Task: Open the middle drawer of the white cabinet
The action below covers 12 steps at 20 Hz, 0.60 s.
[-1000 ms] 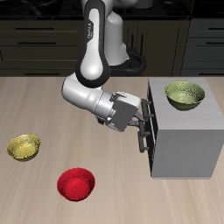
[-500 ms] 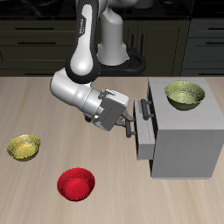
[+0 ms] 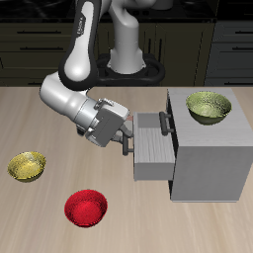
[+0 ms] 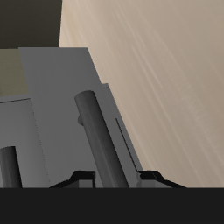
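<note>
Since the earlier frames, the middle drawer [image 3: 155,151] has slid well out of the white cabinet [image 3: 210,158], drawn by the gripper [image 3: 126,141], which has backed away from the cabinet face while clamped on the drawer's dark handle [image 3: 129,145], pulling along the drawer's travel. The top drawer's handle [image 3: 164,122] sits flush, untouched. At the wrist, the handle [image 4: 101,140] runs between the fingertips [image 4: 79,178], which close narrowly around it, with the drawer front [image 4: 61,96] right behind.
</note>
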Motion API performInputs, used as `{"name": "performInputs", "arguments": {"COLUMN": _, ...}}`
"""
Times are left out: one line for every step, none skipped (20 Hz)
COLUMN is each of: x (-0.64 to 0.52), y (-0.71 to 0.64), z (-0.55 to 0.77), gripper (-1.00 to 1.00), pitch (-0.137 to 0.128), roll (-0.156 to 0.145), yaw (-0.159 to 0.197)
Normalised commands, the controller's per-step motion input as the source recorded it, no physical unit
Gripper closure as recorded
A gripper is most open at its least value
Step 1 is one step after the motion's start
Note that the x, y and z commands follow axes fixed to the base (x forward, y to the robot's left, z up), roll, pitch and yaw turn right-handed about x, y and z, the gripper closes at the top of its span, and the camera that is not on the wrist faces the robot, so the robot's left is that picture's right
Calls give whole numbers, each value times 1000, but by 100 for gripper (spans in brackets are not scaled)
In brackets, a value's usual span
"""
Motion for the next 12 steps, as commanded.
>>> {"name": "performInputs", "arguments": {"x": -95, "y": -458, "z": 66, "gripper": 100, "pitch": -8, "roll": -84, "yaw": 16}}
{"name": "performInputs", "arguments": {"x": -120, "y": -338, "z": 42, "gripper": 100, "pitch": -16, "roll": -50, "yaw": -25}}
{"name": "performInputs", "arguments": {"x": -126, "y": -452, "z": 50, "gripper": 100, "pitch": -21, "roll": -67, "yaw": 43}}
{"name": "performInputs", "arguments": {"x": -117, "y": -492, "z": 54, "gripper": 100, "pitch": -11, "roll": -77, "yaw": -35}}
{"name": "performInputs", "arguments": {"x": -113, "y": -445, "z": 53, "gripper": 100, "pitch": -16, "roll": -74, "yaw": 6}}
{"name": "performInputs", "arguments": {"x": -116, "y": -400, "z": 54, "gripper": 100, "pitch": -18, "roll": -74, "yaw": 17}}
{"name": "performInputs", "arguments": {"x": -217, "y": -1069, "z": 62, "gripper": 100, "pitch": -19, "roll": -159, "yaw": -29}}
{"name": "performInputs", "arguments": {"x": -117, "y": -437, "z": 54, "gripper": 100, "pitch": -13, "roll": -64, "yaw": -10}}
{"name": "performInputs", "arguments": {"x": -119, "y": -384, "z": 64, "gripper": 100, "pitch": -8, "roll": -60, "yaw": 21}}
{"name": "performInputs", "arguments": {"x": -100, "y": -264, "z": 65, "gripper": 100, "pitch": -16, "roll": -39, "yaw": -16}}
{"name": "performInputs", "arguments": {"x": -135, "y": -327, "z": 80, "gripper": 100, "pitch": -20, "roll": -51, "yaw": 22}}
{"name": "performInputs", "arguments": {"x": -114, "y": -339, "z": 74, "gripper": 100, "pitch": -10, "roll": -40, "yaw": 11}}
